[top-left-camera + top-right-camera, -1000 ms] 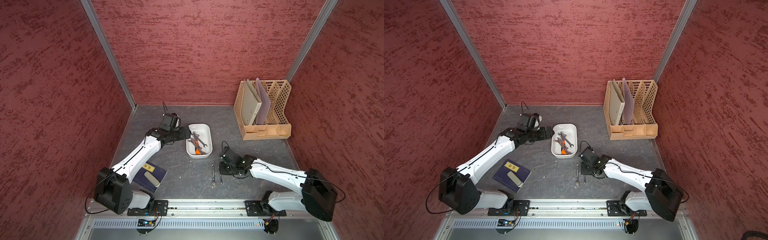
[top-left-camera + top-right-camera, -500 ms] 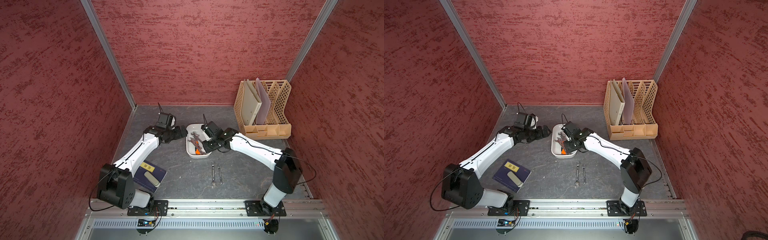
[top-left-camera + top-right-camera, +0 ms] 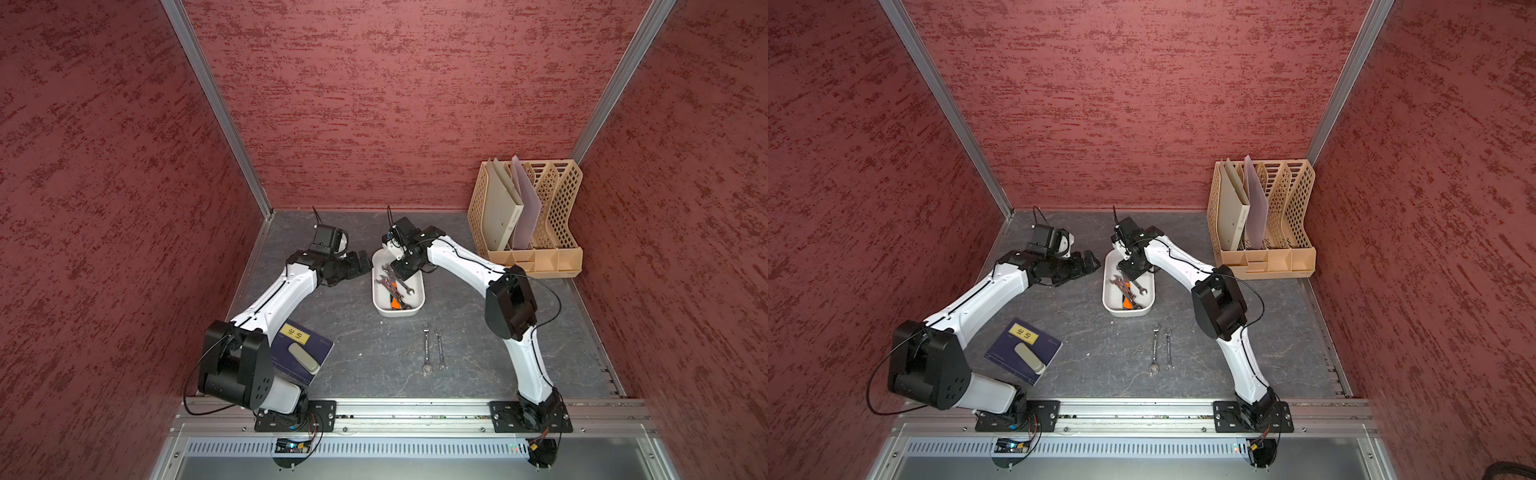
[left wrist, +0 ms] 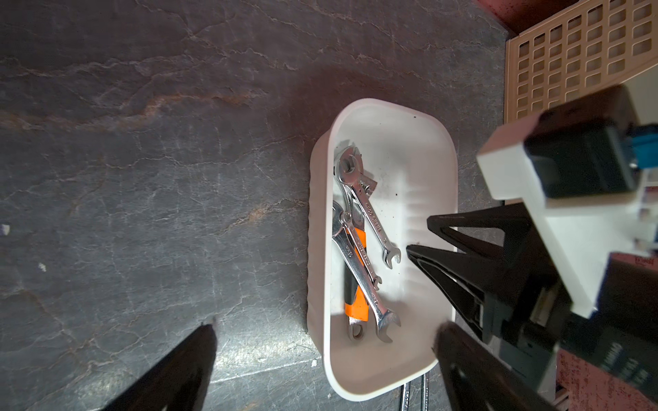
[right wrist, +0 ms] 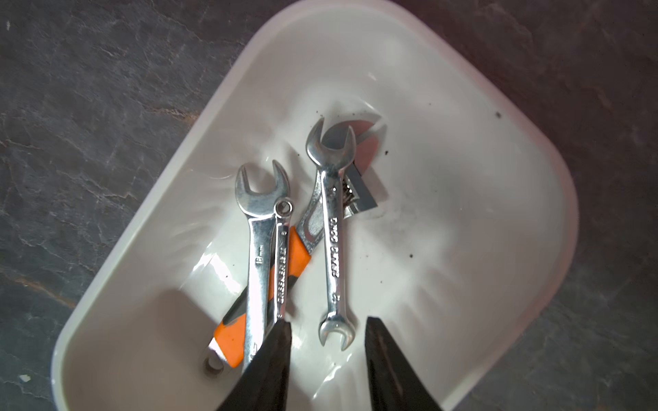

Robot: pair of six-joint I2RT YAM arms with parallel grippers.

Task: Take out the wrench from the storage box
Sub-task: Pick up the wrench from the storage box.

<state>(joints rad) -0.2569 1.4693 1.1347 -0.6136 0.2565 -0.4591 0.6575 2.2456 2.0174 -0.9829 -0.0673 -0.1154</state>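
Note:
The storage box, a shallow white tub, sits mid-table and holds several wrenches. Among them are a slim double open-end wrench, a larger chrome wrench and an orange-handled adjustable wrench. My right gripper hangs open over the far end of the box. Its fingers stand either side of the slim wrench's near end, without touching it. My left gripper is wide open and empty, just left of the box.
Two wrenches lie side by side on the grey table in front of the box. A blue book with a grey case on it lies front left. A beige lattice file rack stands at the back right.
My right arm has swung from beside the two wrenches on the table up to the box's far end, and its jaws have widened. The left gripper has drawn slightly back from the box.

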